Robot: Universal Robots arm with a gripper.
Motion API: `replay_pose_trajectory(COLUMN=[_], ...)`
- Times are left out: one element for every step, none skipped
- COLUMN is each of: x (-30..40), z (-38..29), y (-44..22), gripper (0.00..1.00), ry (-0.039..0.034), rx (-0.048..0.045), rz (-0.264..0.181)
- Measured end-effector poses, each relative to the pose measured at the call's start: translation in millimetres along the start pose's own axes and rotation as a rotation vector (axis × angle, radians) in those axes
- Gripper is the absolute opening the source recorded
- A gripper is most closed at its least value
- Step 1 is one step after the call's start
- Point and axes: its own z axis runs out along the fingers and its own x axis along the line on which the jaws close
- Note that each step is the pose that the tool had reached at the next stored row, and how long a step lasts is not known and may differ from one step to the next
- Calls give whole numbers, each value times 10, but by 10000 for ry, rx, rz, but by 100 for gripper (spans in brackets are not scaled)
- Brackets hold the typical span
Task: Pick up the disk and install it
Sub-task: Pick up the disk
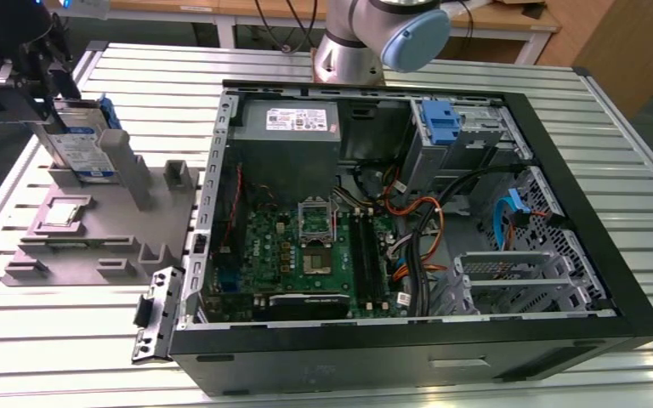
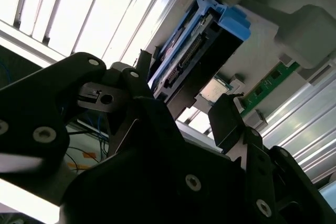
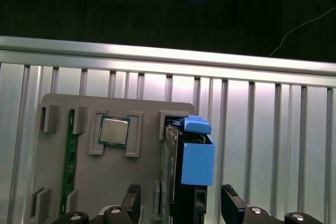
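Dark fingertips of the gripper stand spread to either side of the disk. In the first wrist view a strip of bare surface shows between each tip and the drive, so the jaws are apart and grip nothing. The second wrist view shows the same straddle, the disk's connector edge and its blue bracket lying beyond the two fingers. The disk stands on edge in a slot of the grey fixture, beside a processor chip and a green memory stick seated in their own pockets. Judged from this, the task is at its very start: the gripper is lined up over the drive, but the grasp is not yet made, and the lift and the install are all left to do. In the exterior view the gripper hangs just above the upright disk at that view's left, on the slatted metal table. The open computer case lies well apart toward that view's right, another blue bracket in its far corner. The arm's base rises behind the case, so the arm reaches out sideways over the fixture, with the wrist apparently pointing down.
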Motion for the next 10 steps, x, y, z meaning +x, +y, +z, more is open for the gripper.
replay_pose_trajectory(x=[-8, -17, -24, -27, -28, -28, -29, -29, -29, -29], z=[5, 8, 12, 19, 27, 35, 40, 40, 40, 41], y=[-1, -2, -2, -2, -3, -4, -4, -4, -4, -3], gripper=[71, 71, 71, 71, 71, 71, 71, 71, 71, 71], ry=[0, 0, 0, -1, -1, 0, 1, 1, 1, 2], rx=[5, 7, 9, 13, 13, 12, 12, 10, 10, 10], rz=[4, 9, 11, 13, 11, 12, 12, 14, 13, 14])
